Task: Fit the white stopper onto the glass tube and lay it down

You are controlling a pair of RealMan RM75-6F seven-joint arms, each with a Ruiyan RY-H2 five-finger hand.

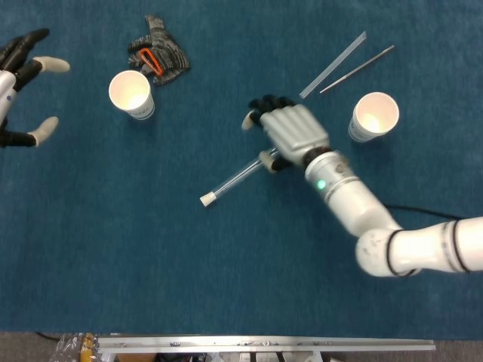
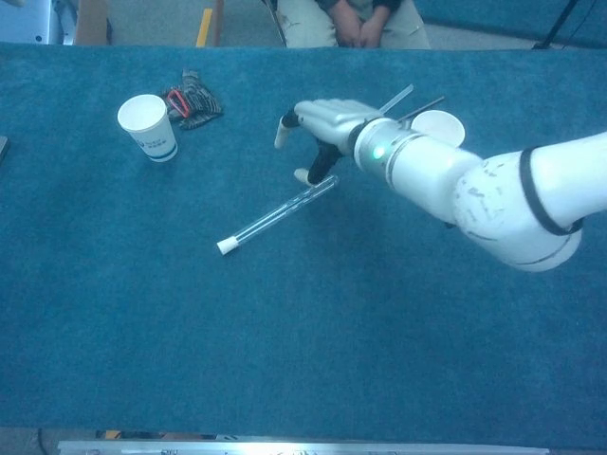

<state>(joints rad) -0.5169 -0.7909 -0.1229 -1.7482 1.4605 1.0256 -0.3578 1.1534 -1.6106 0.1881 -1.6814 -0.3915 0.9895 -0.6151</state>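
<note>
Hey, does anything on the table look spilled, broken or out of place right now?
Nothing stands out. The glass tube lies flat on the blue cloth with its white stopper on; both paper cups stand upright, with no spill visible.

left paper cup point(image 1: 131, 93) upright | glove point(image 1: 158, 50) beside it | right paper cup point(image 1: 374, 115) | two rods point(image 1: 346, 62)

White stopper point(image 1: 205, 199), blue table point(image 1: 113, 256)
</note>
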